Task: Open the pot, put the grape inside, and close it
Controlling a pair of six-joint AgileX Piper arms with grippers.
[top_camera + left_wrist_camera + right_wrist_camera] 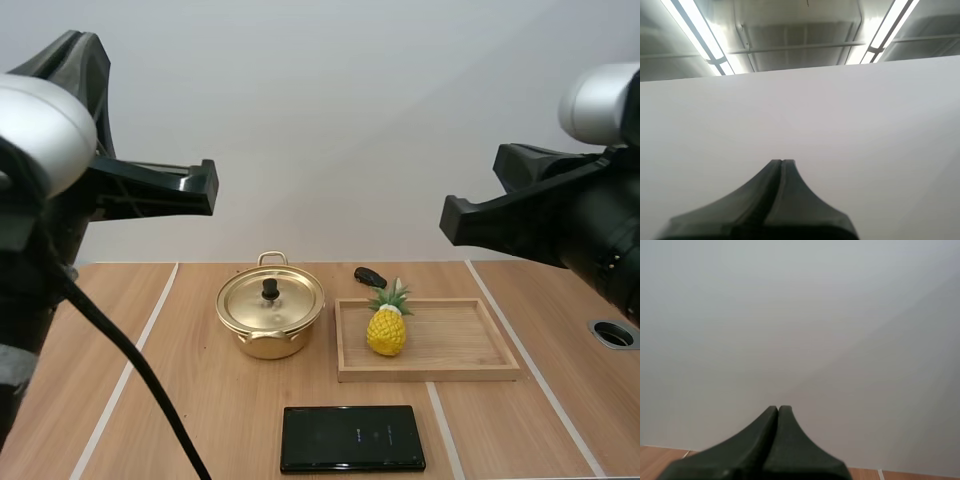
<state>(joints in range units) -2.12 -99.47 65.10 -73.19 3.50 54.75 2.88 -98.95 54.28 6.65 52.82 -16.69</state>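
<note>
A golden pot [268, 344] stands on the wooden table at mid-depth, its lid [272, 303] on and a black knob on top. To its right a yellow toy pineapple [387, 330] stands in the left part of a wooden tray [430, 372]. My left gripper [207, 186] [781, 162] hangs high above the table's left side, shut on nothing, its fingers together as one dark wedge. My right gripper [449, 222] [778, 409] hangs high at the right, also shut and holding nothing. Both are far above the pot.
A flat black pack [351, 438] lies near the front edge, in front of the pot and tray. A small dark object [369, 276] lies just behind the tray's far left corner. A round hole [612, 334] sits in the tabletop at far right.
</note>
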